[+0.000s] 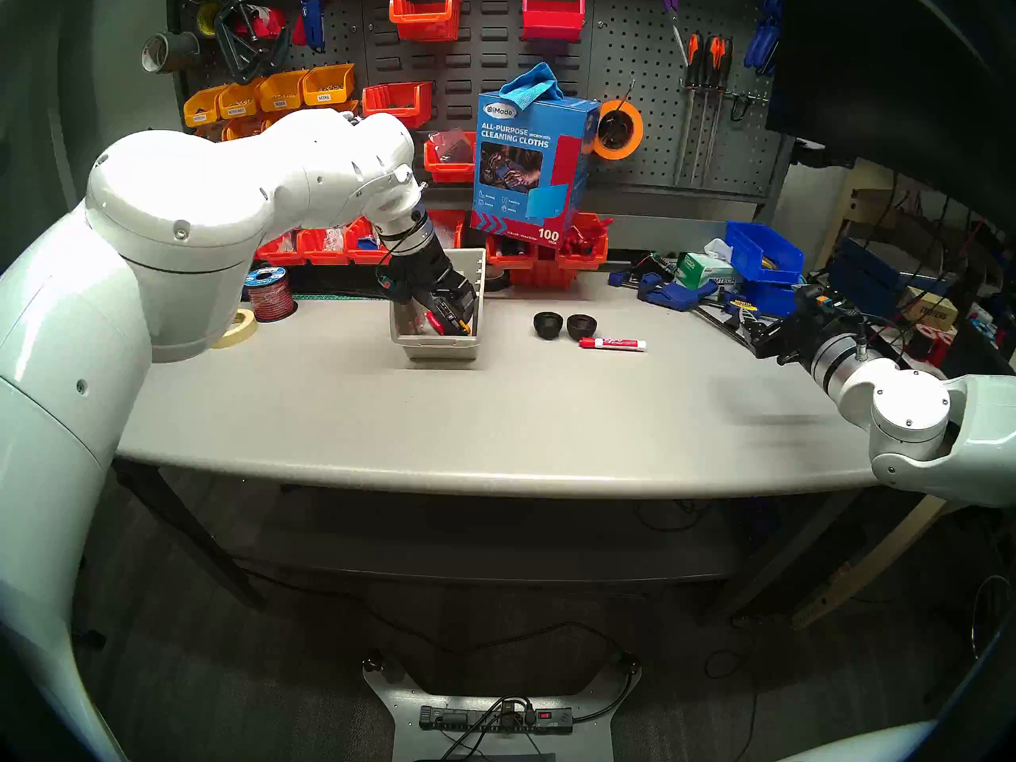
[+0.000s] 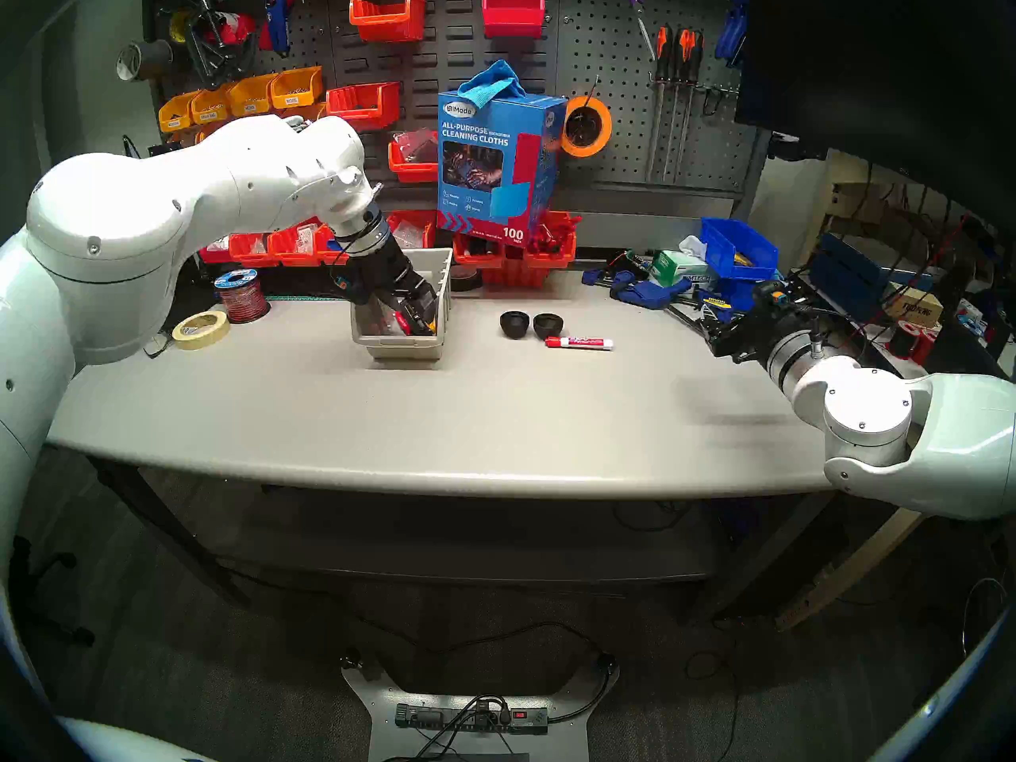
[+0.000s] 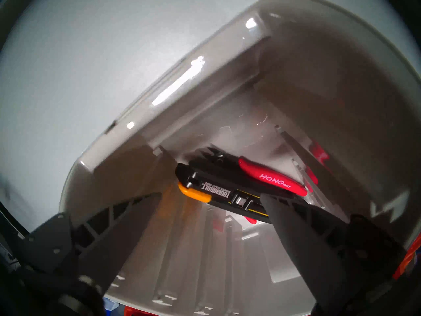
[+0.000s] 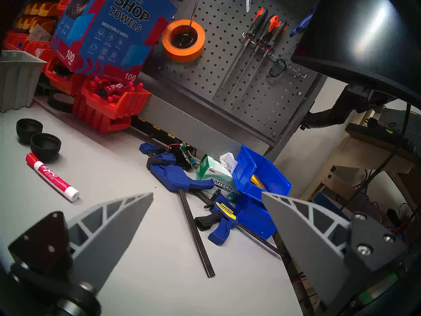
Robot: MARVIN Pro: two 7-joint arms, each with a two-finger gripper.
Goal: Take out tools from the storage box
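Black utility knife with yellow marks (image 3: pixel 230 192) in beige ribbed plastic bin (image 3: pixel 341 80), long axis ten-to-four, spans left gripper's (image 3: pixel 211 195) wide-open, empty jaws; right gripper (image 4: pixel 207 195) idle, open, empty.

The left gripper (image 1: pixel 448 318) hides most of the storage box (image 1: pixel 437 348) interior from the head views.

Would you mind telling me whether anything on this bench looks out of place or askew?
Yes: the blue cleaning cloths box leans tilted on the red bins, a cloth poking from its top. Blue bar clamps lie jumbled at the table's right end.
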